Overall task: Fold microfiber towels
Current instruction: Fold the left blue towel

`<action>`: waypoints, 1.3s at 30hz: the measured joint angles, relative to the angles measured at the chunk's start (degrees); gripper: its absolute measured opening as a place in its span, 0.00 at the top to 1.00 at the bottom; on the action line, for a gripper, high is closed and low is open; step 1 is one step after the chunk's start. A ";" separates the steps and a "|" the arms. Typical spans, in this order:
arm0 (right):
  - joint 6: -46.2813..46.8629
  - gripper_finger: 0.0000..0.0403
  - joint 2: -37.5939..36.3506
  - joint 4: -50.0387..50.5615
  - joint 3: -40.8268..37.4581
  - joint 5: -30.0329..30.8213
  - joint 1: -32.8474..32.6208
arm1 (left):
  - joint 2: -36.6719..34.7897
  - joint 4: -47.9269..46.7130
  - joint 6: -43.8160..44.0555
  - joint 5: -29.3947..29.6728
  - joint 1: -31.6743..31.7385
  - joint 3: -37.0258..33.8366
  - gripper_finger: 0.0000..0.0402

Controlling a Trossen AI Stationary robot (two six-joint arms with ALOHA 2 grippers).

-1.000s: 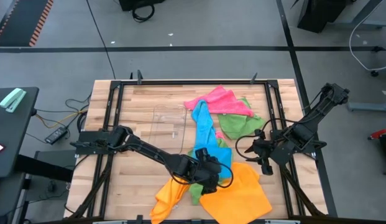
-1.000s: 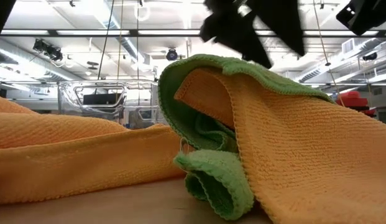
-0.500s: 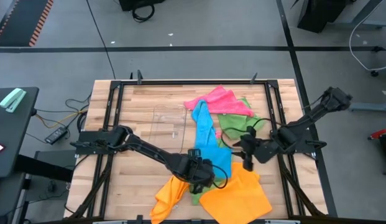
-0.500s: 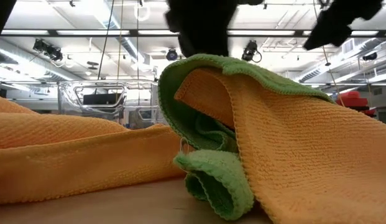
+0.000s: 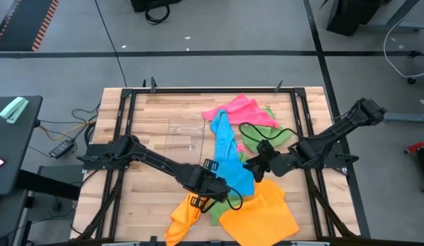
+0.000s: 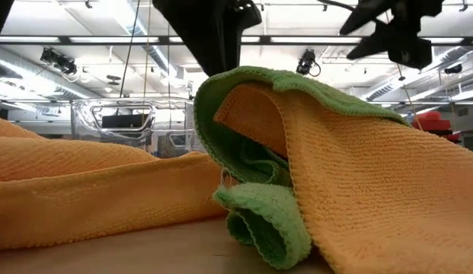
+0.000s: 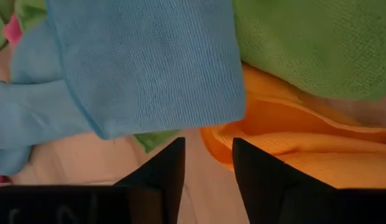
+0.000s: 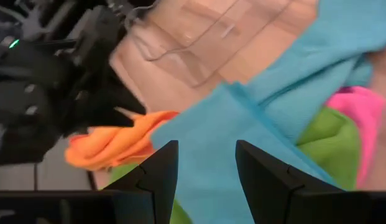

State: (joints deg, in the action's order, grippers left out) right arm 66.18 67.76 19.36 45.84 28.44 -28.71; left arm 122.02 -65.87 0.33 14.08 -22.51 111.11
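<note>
High view: the towels (image 5: 233, 154) lie heaped right of centre; the left gripper (image 5: 198, 198) sits near the orange one's (image 5: 259, 215) far edge, the right gripper (image 5: 251, 162) over the blue (image 5: 229, 160).

Left wrist view: fingers (image 7: 165, 168) narrowly apart, empty.

Right wrist view: fingers (image 8: 160, 168) part-open, empty.

Risk: overlapping layers; either gripper could pinch two cloths.

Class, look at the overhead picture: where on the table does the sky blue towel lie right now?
In the high view the sky blue towel runs as a long strip right of the table's centre, from the pink towel at the far side down to the orange towel at the near edge.
</note>
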 joint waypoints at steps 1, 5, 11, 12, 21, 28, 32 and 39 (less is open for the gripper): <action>-1.29 0.58 0.14 -0.52 0.61 -0.06 -0.26 | -0.27 -0.06 0.01 0.03 0.14 0.00 0.66; -7.67 0.58 0.49 -0.95 3.39 -0.15 -0.28 | -1.09 0.75 3.14 -0.04 1.17 0.00 0.69; -20.64 0.58 1.57 -1.31 5.03 1.14 1.93 | -2.67 2.69 9.39 0.33 1.75 0.01 0.72; -21.90 0.58 1.96 -1.06 5.03 1.14 2.24 | -2.68 2.88 10.30 0.49 1.73 0.04 0.72; -26.87 0.58 4.98 -1.83 5.01 0.72 3.01 | -2.94 1.33 9.30 0.61 1.40 0.00 0.75; -25.67 0.58 6.83 -2.27 5.01 -1.69 3.91 | -3.71 -9.91 7.86 0.89 1.53 0.00 0.78; -23.00 0.58 6.94 -2.43 5.01 -2.38 3.78 | -5.37 -10.63 4.82 1.84 1.63 0.00 0.80; -19.61 0.58 7.49 -2.48 5.01 -3.81 2.62 | -5.87 -6.45 3.60 1.82 2.12 0.00 0.82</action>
State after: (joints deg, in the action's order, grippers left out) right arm 46.57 75.25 16.88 50.85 24.63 -26.09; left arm 116.15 -72.33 3.94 15.90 -20.38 111.11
